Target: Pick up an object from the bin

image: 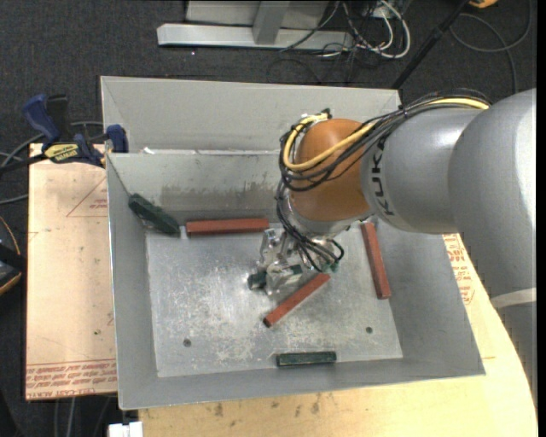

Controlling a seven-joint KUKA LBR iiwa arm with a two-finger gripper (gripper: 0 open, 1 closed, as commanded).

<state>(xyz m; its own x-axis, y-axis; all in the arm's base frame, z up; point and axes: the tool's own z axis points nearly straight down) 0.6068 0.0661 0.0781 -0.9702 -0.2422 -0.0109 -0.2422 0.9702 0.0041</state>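
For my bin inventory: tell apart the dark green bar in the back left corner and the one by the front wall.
The back-left dark green bar lies slanted; the front dark green bar lies parallel to the front wall. The back-left one nearly meets a red-brown stick along the back wall; the front one lies alone. Both are short, straight and dark green.

A robotics lab: a KUKA arm (478, 171) over a metal bin (196, 307), cables (375, 26) trailing across dark carpet (85, 43).
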